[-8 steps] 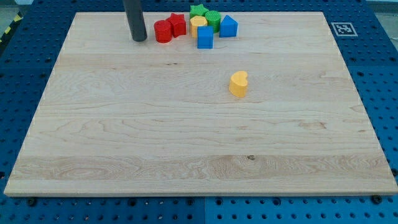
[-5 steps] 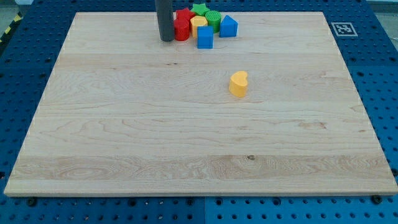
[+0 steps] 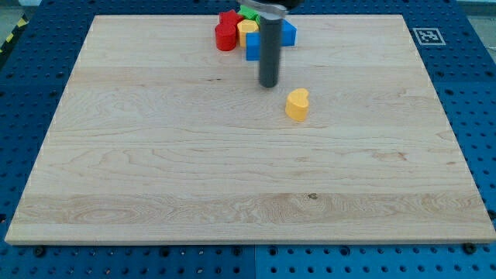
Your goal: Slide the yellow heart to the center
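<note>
yellow heart [image 3: 297,105] sits alone on the wooden surface [image 3: 155,170], right of centre and slightly far; my tip [image 3: 268,84] rests just to its far left, apart from it; no gripper exists; remaining blocks cluster by the far edge.

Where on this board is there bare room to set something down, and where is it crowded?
Bare wood fills the whole view's bottom half below the yellow heart, plus the view's left side. Crowded: the block cluster at the view's top edge, with my tip between it and the heart.
</note>
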`<move>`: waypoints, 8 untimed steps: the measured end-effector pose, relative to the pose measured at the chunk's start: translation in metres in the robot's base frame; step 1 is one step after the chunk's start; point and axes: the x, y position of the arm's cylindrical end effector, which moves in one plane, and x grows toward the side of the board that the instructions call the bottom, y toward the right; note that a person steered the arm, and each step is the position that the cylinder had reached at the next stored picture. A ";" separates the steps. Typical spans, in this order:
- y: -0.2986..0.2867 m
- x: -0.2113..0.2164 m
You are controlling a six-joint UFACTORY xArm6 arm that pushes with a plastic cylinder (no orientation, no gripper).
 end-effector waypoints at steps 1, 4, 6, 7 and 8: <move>0.059 0.004; 0.087 0.062; 0.049 0.062; 0.027 0.062; 0.014 0.062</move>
